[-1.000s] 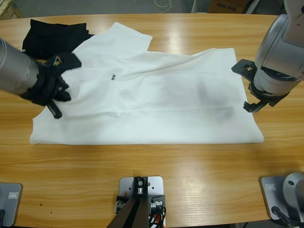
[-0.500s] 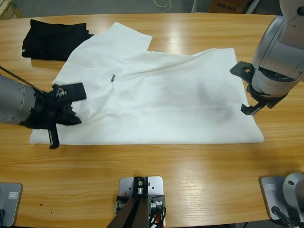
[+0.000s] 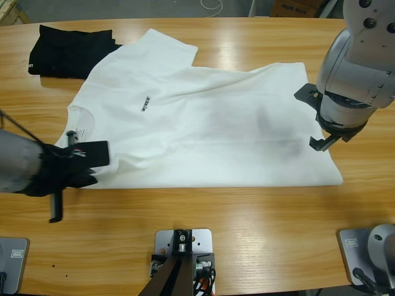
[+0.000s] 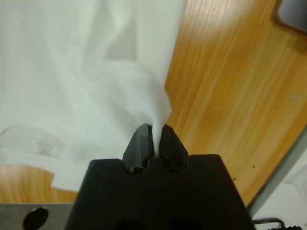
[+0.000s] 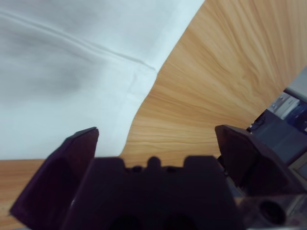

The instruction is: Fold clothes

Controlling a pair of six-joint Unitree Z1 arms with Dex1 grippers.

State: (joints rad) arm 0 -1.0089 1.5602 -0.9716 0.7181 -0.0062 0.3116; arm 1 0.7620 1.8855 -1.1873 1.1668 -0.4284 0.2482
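The clothes, a white T-shirt (image 3: 203, 129), lie spread on the wooden table (image 3: 203, 216), neck to the left and hem to the right. A small black print (image 3: 145, 103) and the neck label (image 3: 80, 131) show. My left gripper (image 3: 83, 169) sits at the shirt's near-left corner. In the left wrist view this gripper (image 4: 154, 136) is shut on a bunched tip of the white fabric (image 4: 72, 72), lifted into a peak. My right gripper (image 3: 315, 118) hangs over the hem edge. In the right wrist view it (image 5: 156, 132) stands wide open above the hem corner (image 5: 139, 76), holding nothing.
A black folded garment (image 3: 68, 49) lies at the table's far left, partly under the shirt's sleeve. Bare wood runs along the near side (image 3: 247, 228) and to the right of the hem (image 3: 364, 160).
The left gripper has moved towards the table's near edge, dragging the shirt's near-left part with it and uncovering the neck and label. The right arm has shifted slightly left.
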